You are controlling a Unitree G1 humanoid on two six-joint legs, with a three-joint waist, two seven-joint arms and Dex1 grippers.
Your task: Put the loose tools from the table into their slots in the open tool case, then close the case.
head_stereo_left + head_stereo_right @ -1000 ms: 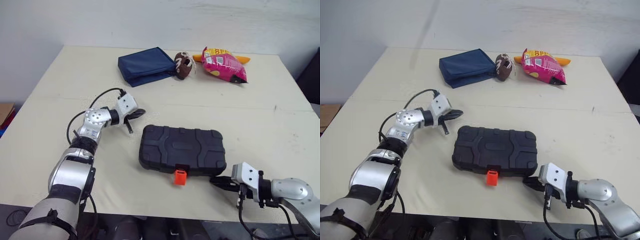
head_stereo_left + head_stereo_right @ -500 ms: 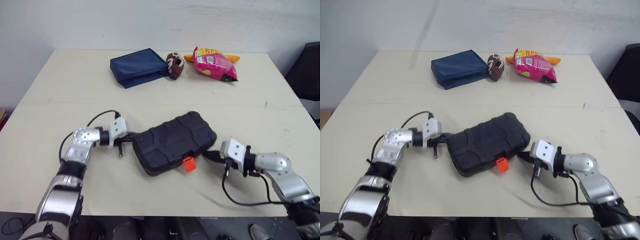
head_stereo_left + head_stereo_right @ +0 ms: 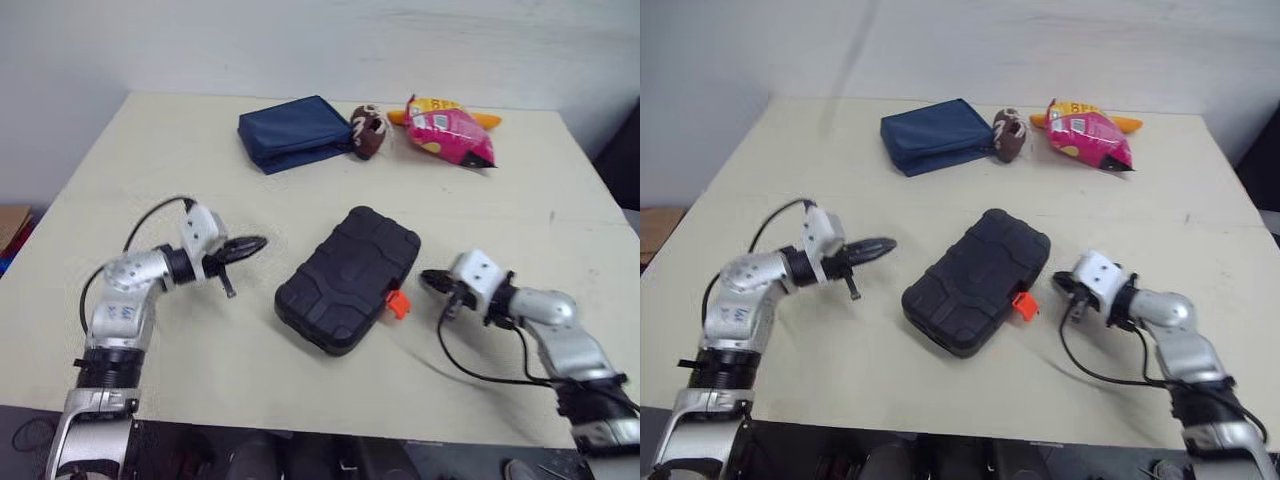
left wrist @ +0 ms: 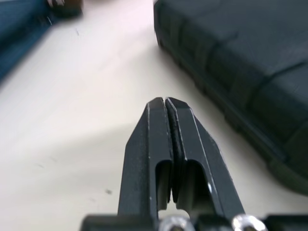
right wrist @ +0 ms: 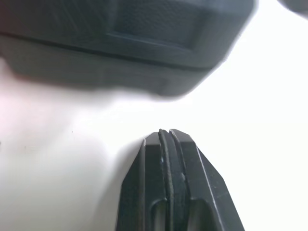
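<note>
1. Your left gripper [image 3: 252,243]: fingers pressed flat together, gripping nothing. It sits low over the table [image 3: 150,140], left of centre, and points toward the tool case with a clear gap between them.

2. Tool case [image 3: 350,278]: black, ribbed lid up. It lies diagonally at mid-table between your two grippers. Its orange latch [image 3: 397,303] is on the long edge facing your right arm.

3. Your right gripper [image 3: 428,278]: fingers clenched on each other, empty. It is low over the table just beside the latch side of the case, with its tips aimed at that edge. The head views show a narrow strip of table between the tips and the case.

4. Far side of the table, well apart from the case, in a row: blue pouch [image 3: 293,132]; small brown toy [image 3: 368,131] touching the pouch's right end; pink snack bag [image 3: 450,130].
</note>
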